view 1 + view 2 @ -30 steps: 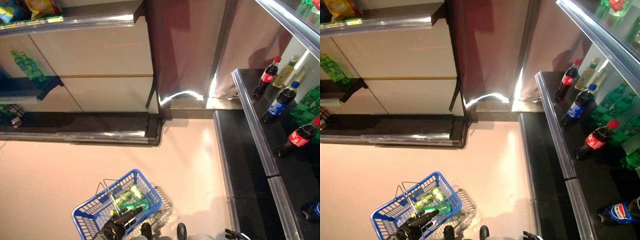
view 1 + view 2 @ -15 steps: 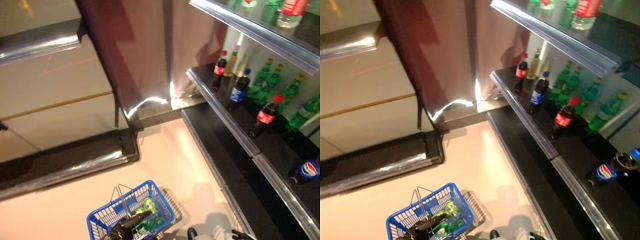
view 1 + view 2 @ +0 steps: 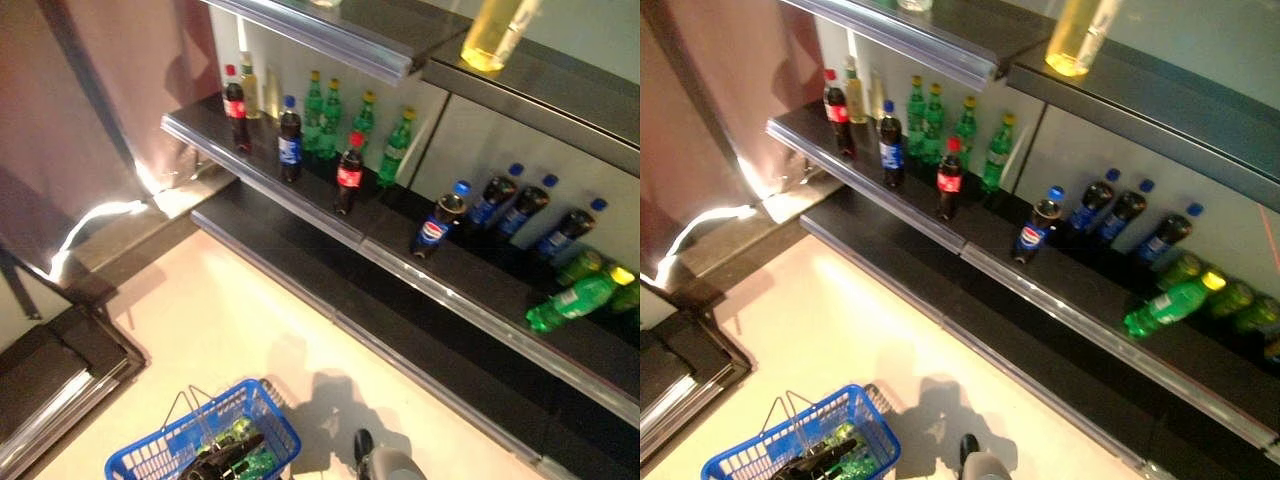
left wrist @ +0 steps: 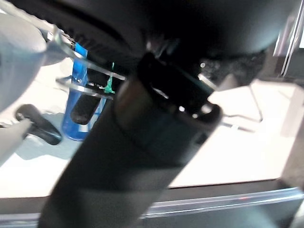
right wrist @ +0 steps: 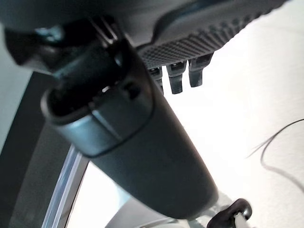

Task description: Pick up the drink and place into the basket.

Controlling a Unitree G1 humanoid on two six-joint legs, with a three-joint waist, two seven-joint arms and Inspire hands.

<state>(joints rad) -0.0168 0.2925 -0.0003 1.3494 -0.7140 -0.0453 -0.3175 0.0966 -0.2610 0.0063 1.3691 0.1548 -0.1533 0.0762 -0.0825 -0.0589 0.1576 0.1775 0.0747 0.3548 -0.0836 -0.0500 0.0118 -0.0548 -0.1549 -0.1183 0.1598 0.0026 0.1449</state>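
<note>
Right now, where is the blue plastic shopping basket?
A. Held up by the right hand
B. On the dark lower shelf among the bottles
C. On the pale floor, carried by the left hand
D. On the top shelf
C: the blue plastic shopping basket sits low over the pale floor, with the dark left hand at it, green drinks inside.

A pale, glossy floor (image 3: 230,320) runs beside long dark shelves (image 3: 470,275) edged with bright metal strips, backed by light panels. A reddish-brown wall (image 3: 90,90) stands at the left, with a bright glare streak low along its base.
</note>
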